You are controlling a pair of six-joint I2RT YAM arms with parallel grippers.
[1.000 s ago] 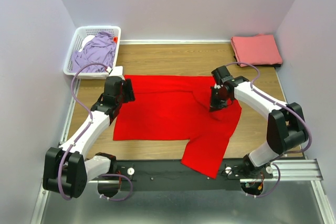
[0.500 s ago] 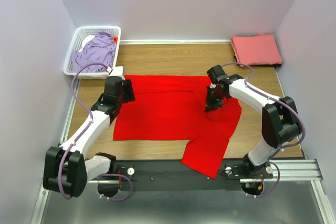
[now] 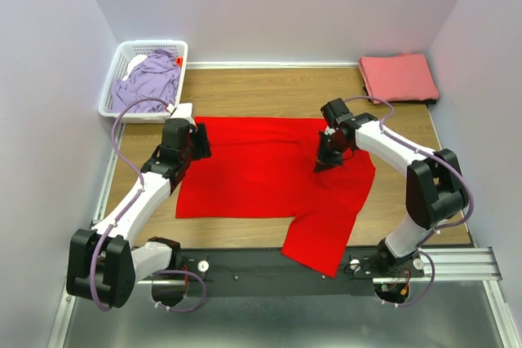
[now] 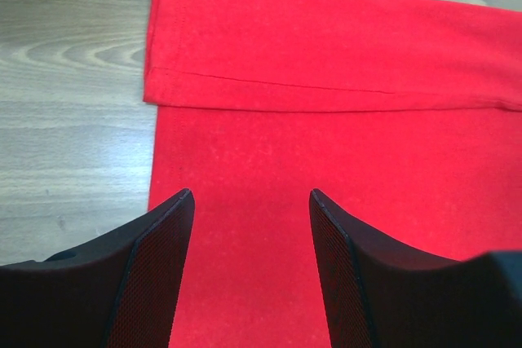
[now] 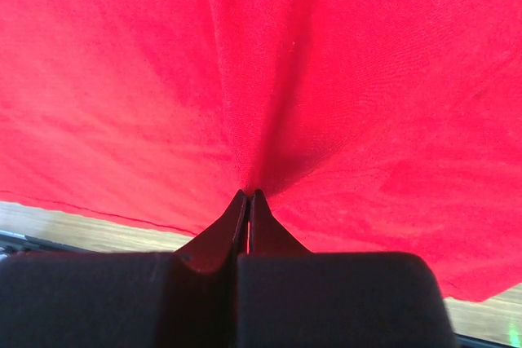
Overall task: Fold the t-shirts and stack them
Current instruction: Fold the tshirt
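The red t-shirt (image 3: 245, 177) lies spread flat across the middle of the table, with a flap hanging over the near edge. My right gripper (image 3: 324, 162) is shut on a pinch of its cloth right of centre. In the right wrist view the red t-shirt (image 5: 367, 79) puckers into a ridge at the closed tips of the right gripper (image 5: 248, 193). My left gripper (image 3: 198, 140) hovers open over the shirt's left edge. In its wrist view the left gripper (image 4: 249, 193) has only flat red t-shirt (image 4: 326, 79) between the fingers. A folded hem strip lies ahead of them.
A salmon-pink t-shirt (image 3: 398, 77) lies folded at the back right corner. The white lattice basket (image 3: 152, 43) at the back left holds a crumpled lavender t-shirt (image 3: 151, 75). A small white part of my left arm (image 3: 181, 109) sits beside the basket, near the red shirt's corner.
My right gripper has slid a little to the left, dragging its pinch of red cloth along. The left arm has stayed where it was.
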